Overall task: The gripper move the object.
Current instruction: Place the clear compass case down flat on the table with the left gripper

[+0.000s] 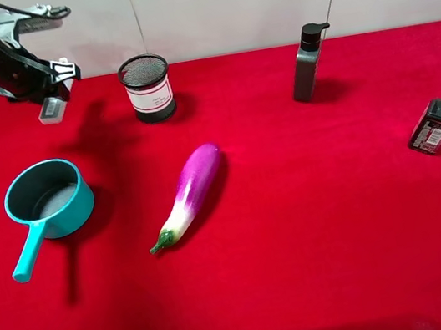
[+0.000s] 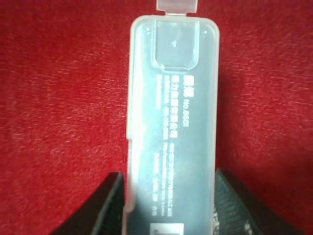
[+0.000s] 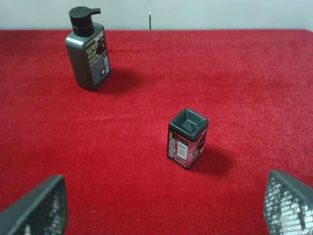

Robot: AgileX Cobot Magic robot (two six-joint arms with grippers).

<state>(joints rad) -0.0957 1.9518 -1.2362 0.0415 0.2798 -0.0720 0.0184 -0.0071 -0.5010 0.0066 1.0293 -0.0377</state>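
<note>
My left gripper (image 1: pixel 53 93) is at the back left of the red table (image 1: pixel 315 225), shut on a translucent white plastic case (image 1: pixel 51 110). The case seems lifted off the cloth, with its shadow falling to the right. In the left wrist view the case (image 2: pixel 171 122) stands between the two black fingers (image 2: pixel 100 208), printed text on its face and a small tab at its far end. My right gripper (image 3: pixel 164 215) is open and empty, its mesh-patterned fingers (image 3: pixel 39 208) wide apart, facing a small dark box (image 3: pixel 187 138).
A teal saucepan (image 1: pixel 47 198) sits at the left with its handle toward the front. A purple eggplant (image 1: pixel 193 191) lies in the middle. A black mesh cup (image 1: pixel 146 87) and a grey pump bottle (image 1: pixel 308 63) stand at the back. The small dark box (image 1: pixel 434 126) sits at the right.
</note>
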